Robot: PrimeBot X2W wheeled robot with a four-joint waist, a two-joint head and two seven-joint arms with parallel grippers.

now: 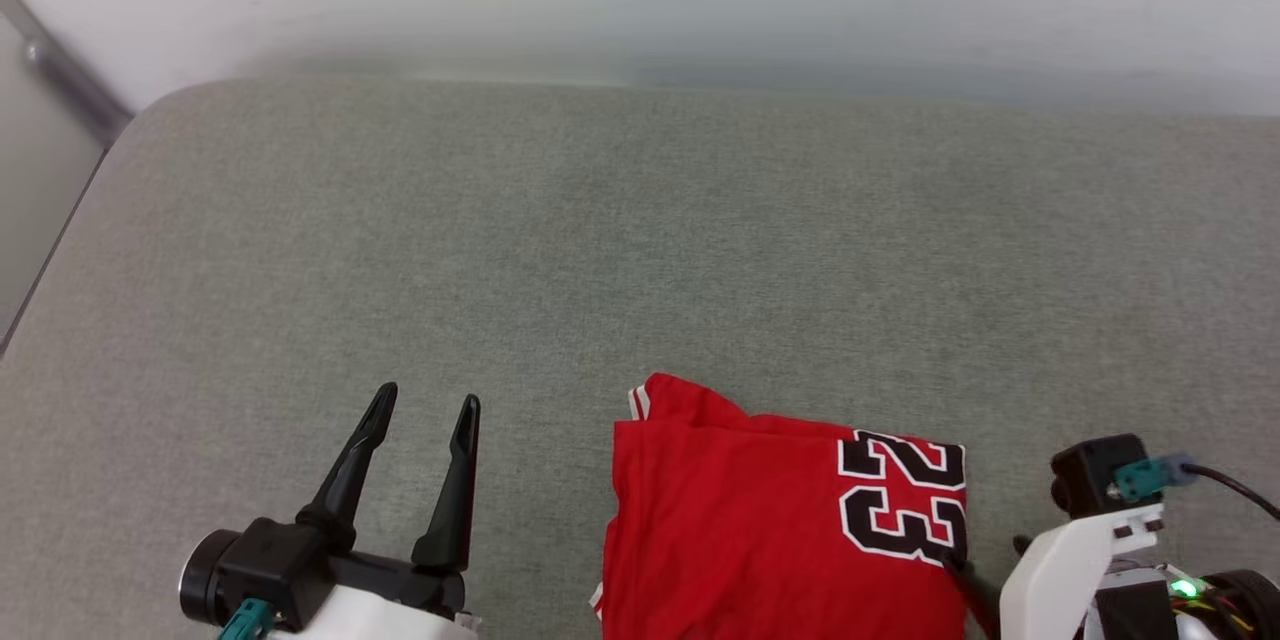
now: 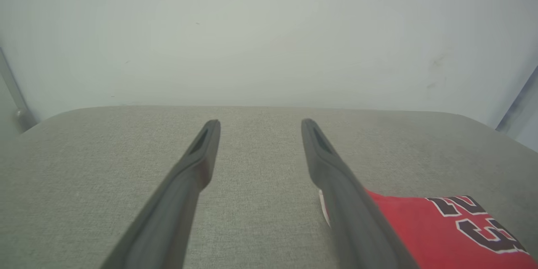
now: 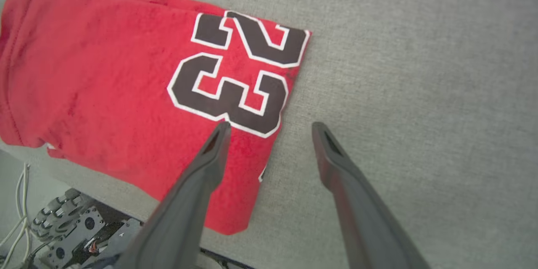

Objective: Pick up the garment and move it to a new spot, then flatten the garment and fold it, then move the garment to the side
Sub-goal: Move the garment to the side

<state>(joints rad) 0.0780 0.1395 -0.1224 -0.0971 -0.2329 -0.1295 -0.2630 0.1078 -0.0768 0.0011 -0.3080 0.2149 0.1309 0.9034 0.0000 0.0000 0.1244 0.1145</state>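
Jersey (image 1: 760,520) looks soft, light, floppy; best pinched at its numeral-side edge. Left gripper (image 1: 428,398) beside it, right gripper (image 3: 271,126) over that edge, both wide open, empty.

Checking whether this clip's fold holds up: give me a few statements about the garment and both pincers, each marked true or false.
1. The garment lies folded on the grey surface. True.
2. The left pincer is shut on the garment. False: it is open over bare surface, apart from the garment.
3. Black numerals outlined in white show on the garment's top. True.
4. The right pincer holds a lifted sleeve. False: it is open and holds nothing, with one finger over the garment's edge and the other over bare surface.
5. The garment sits by the far wall. False: it lies at the near edge, toward the robot's right.
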